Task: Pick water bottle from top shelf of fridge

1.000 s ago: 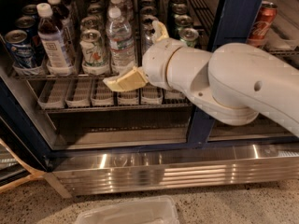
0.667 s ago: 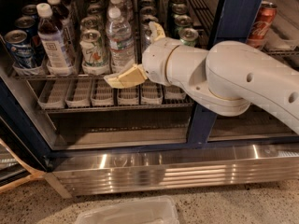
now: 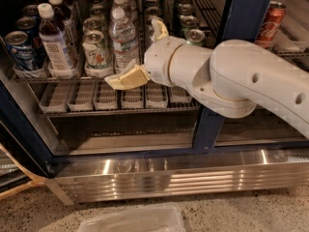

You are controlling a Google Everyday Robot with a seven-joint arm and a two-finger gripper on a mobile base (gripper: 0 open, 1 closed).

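The water bottle point(image 3: 122, 36) stands on the top shelf point(image 3: 30, 75) of the fridge point(image 3: 240, 18), in a middle lane, with its white cap and pale label showing. My gripper point(image 3: 132, 52) is open just in front of and to the right of the bottle. Its lower finger point(image 3: 123, 79) points left below the bottle's base, at the shelf's front edge. Its upper finger point(image 3: 159, 29) points up to the right of the bottle. Nothing is between them. My white arm reaches in from the right and hides the lanes behind it.
A white-capped bottle of dark drink point(image 3: 52, 38) and several cans point(image 3: 96, 51) stand left of the water bottle. A red can point(image 3: 270, 17) sits behind the blue door post. A lower rack with short whitish trays point(image 3: 96, 96), the steel base panel point(image 3: 169, 175) and a clear tub point(image 3: 133, 219) on the floor lie below.
My gripper and wrist have shifted slightly left, closer to the water bottle. The fingers stay spread. The bottle has not moved.
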